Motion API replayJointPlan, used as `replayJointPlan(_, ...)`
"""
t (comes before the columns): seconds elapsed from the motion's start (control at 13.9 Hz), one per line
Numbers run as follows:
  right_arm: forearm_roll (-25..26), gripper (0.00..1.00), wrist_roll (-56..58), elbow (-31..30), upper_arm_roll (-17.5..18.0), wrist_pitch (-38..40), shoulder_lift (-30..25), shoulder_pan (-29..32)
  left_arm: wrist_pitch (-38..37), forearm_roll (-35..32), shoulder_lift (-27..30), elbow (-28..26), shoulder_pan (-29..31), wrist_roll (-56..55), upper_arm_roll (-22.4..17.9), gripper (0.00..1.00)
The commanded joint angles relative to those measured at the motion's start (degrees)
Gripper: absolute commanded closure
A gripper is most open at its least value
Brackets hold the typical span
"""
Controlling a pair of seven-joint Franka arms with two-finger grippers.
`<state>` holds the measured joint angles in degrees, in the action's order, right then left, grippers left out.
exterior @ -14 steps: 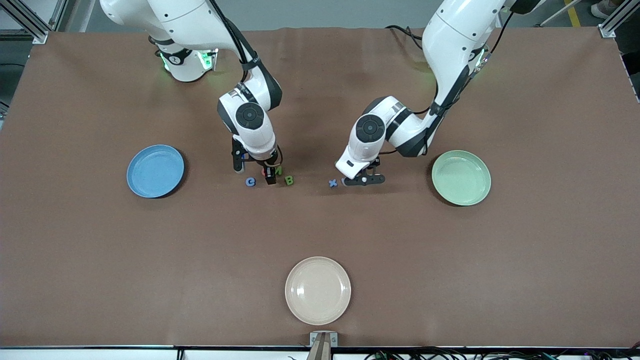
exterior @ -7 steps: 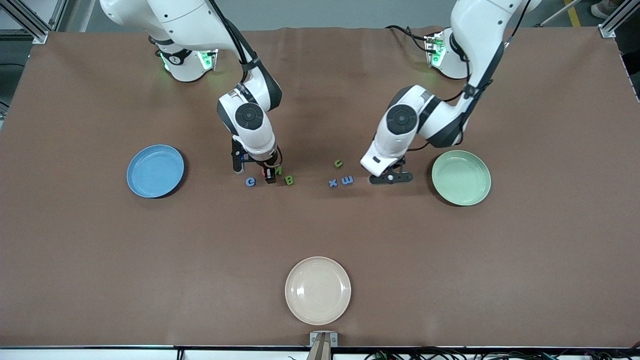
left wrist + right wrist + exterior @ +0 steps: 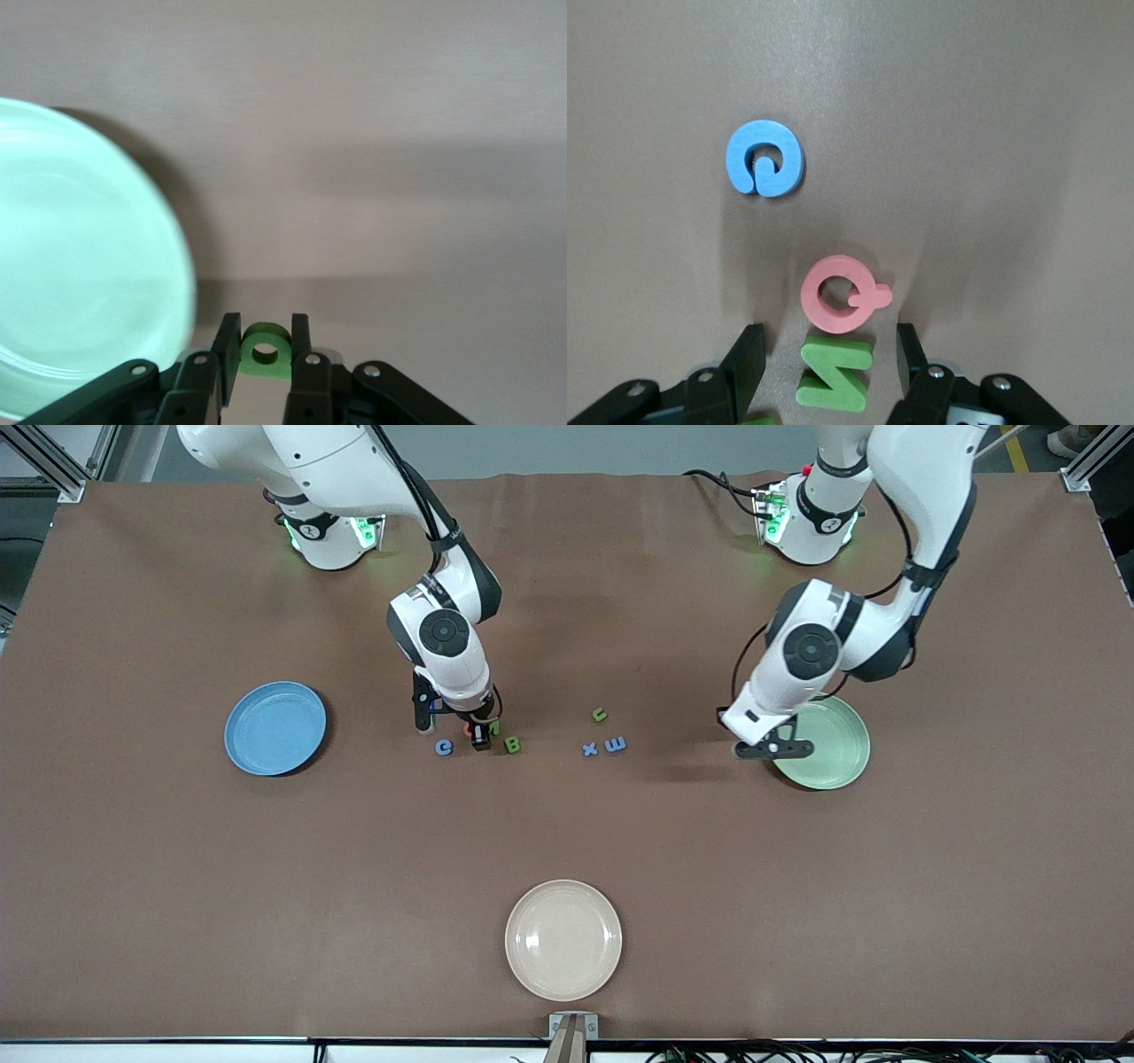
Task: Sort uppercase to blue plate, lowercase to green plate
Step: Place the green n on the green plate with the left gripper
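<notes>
My left gripper (image 3: 769,749) is shut on the green p (image 3: 266,336) in the air by the rim of the pale green plate (image 3: 833,766), on the side toward the table's middle. The plate also shows in the left wrist view (image 3: 80,266). My right gripper (image 3: 479,737) is open and low, with one jaw on each side of the green N (image 3: 835,374). The red Q (image 3: 815,297) and blue G (image 3: 788,159) lie just past the gripper. The blue G (image 3: 444,747) and green B (image 3: 512,745) flank the gripper. The blue x (image 3: 590,749), blue m (image 3: 616,744) and green u (image 3: 600,714) lie mid-table. The blue plate (image 3: 275,727) is bare.
A cream plate (image 3: 563,939) sits near the table's front edge, nearer the front camera than the letters. The brown mat covers the whole table.
My left gripper has moved with the green p from beside the x and m to the green plate's rim, uncovering the m and u. The right gripper has barely moved.
</notes>
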<state>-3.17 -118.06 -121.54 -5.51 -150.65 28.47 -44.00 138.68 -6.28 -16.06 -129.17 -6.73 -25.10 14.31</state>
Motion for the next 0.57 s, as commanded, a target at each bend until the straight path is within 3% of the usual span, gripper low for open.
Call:
replayJointPlan(0.0, 0.1, 0.36, -1.4, 1.1, 0.4, -2.1, 1.7, 0.1, 0.1, -1.0, 4.5, -4.4, 5.2, 5.9, 0.5, 0.92)
replayJointPlan(0.14, 0.1, 0.52, -1.4, 1.1, 0.4, -2.3, 1.9, 0.0, 0.1, -1.0, 4.9, -6.0, 8.8, 10.0, 0.5, 0.92)
replayJointPlan(0.29, 0.1, 0.87, -0.8, 1.1, 0.4, -2.0, 1.9, 0.0, 0.1, -1.0, 4.9, -7.1, 11.4, 13.1, 0.4, 0.92)
replayJointPlan(0.36, 0.3, 0.99, -0.6, 1.1, 0.4, -1.7, 1.9, 0.0, 0.1, -1.1, 4.6, -7.5, 12.6, 14.3, 0.4, 0.92)
replayJointPlan(0.5, 0.7, 1.00, 0.2, 1.1, 0.4, -1.0, 1.7, 0.3, 0.2, -2.3, 4.1, -8.1, 14.0, 15.3, 0.4, 0.91)
